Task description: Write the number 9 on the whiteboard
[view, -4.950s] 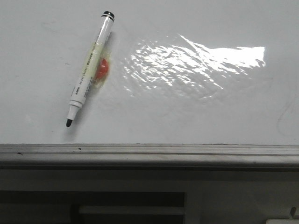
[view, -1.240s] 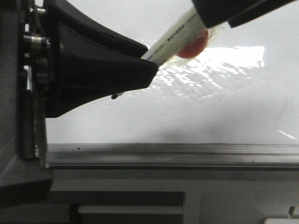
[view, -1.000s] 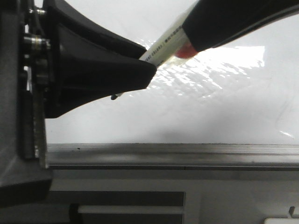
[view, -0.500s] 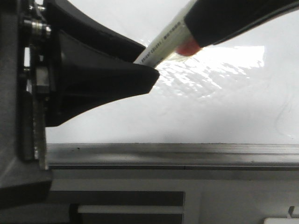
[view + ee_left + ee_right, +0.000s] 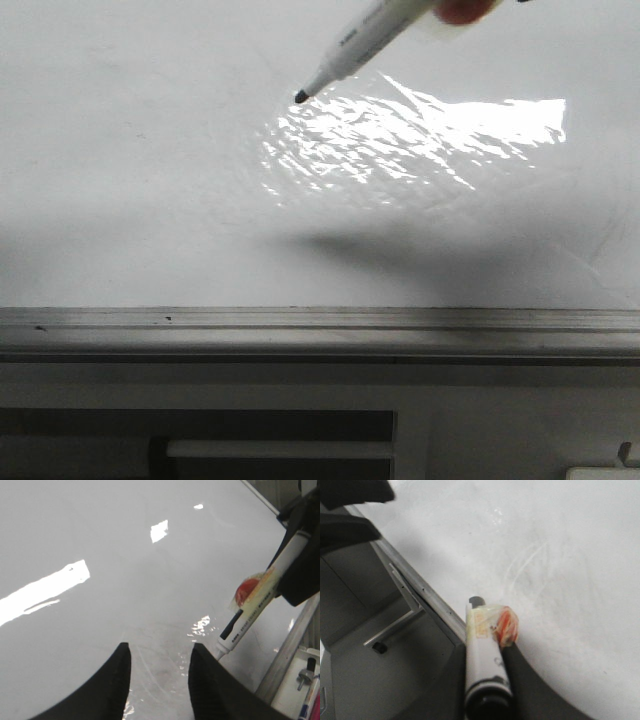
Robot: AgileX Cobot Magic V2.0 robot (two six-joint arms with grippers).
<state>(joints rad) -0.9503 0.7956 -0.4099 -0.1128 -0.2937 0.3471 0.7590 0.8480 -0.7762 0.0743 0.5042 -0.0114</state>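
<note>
The whiteboard [image 5: 150,180] is glossy white, with a grey edge rail [image 5: 320,325]. No number 9 shows on it, only faint grey smudges. A white marker [image 5: 365,35] with red tape hangs tilted above the board, its black tip [image 5: 300,96] pointing down; its shadow lies apart from it. My right gripper [image 5: 487,655] is shut on the marker [image 5: 482,645]; it also shows in the left wrist view [image 5: 300,565], holding the marker [image 5: 252,607]. My left gripper [image 5: 159,650] is open and empty over the board [image 5: 100,555], beside the marker.
The grey cabinet front [image 5: 500,420] with a bar handle [image 5: 280,450] lies below the rail. A white holder with spare pens [image 5: 310,690] sits beyond the rail [image 5: 290,650]. My left gripper's fingers [image 5: 350,510] show in the right wrist view.
The left gripper, which filled the left of the front view, has drawn back out of it. The marker has risen up and right in the right gripper, its tip now bare.
</note>
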